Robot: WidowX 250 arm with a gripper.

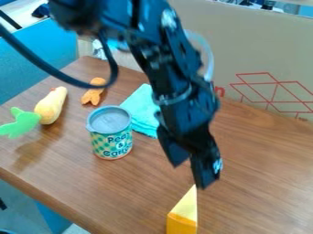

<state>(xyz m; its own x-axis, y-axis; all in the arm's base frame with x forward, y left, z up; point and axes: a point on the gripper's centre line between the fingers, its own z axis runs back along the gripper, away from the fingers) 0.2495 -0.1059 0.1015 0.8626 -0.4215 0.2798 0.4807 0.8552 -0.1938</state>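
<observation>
"Above the tabletop [263, 183], how does the hand [190, 176] look?"

"Spread, its two fingers apart."

"And the yellow wedge [183, 214]?"

"Near the fingertips, at the view's bottom edge; I can't tell whether they touch."

"What's left of them in view?"

"A lidded can [112, 142] beside a turquoise cloth [142, 109], then an orange toy [93, 94] and a yellow, green-leaved one [51, 106]."

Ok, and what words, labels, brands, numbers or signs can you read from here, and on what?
"Pea… & Car…" on the teal-and-cream patterned can with a grey top; the line ends are unclear.
"n", in red, on the tan cardboard panel; the arm hides what may precede it.
White mark on the black two-finger claw: too blurred to read.
No number is readable.
</observation>
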